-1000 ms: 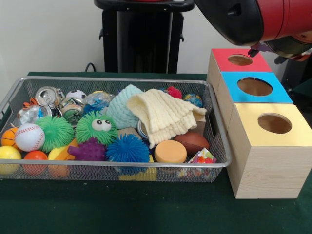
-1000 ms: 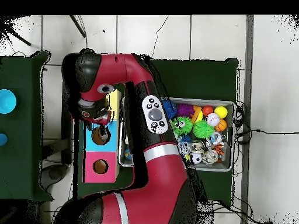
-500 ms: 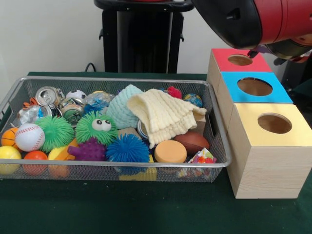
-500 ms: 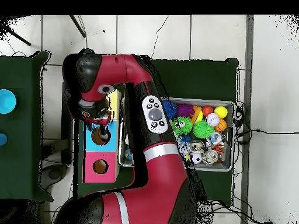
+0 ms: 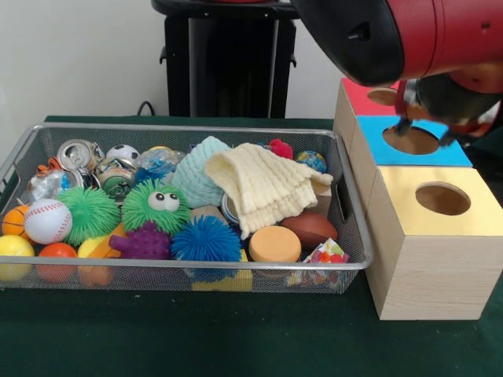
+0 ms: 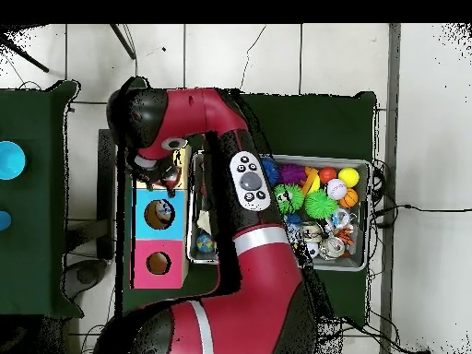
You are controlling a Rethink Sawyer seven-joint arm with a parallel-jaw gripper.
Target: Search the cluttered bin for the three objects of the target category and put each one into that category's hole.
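Note:
The wire mesh bin [image 5: 189, 128] holds a heap of toys; in the overhead view it [image 6: 361, 264] lies right of the arm. A crumpled clear bottle with some blue [image 5: 157, 162] lies at the bin's back. Another clear bottle [image 5: 45, 185] lies at its left end. A third bottle is not visible. My gripper [image 5: 428, 129] hangs just above the blue box [image 5: 413, 141]. In the overhead view my gripper [image 6: 164, 180] is at the seam between the blue box [image 6: 159, 214] and the yellow box. I see nothing held in it.
Three wooden boxes with round holes stand right of the bin: red [image 5: 377, 96], blue, yellow [image 5: 440, 200]. The bin also holds cans [image 5: 76, 153], spiky balls [image 5: 206, 239], a baseball [image 5: 47, 220], a cream cloth [image 5: 263, 184] and a teal knit ball [image 5: 196, 169].
The arm has swung lower into the front view and the gripper has moved from the blue box's hole toward the yellow box. The bin's contents have not moved.

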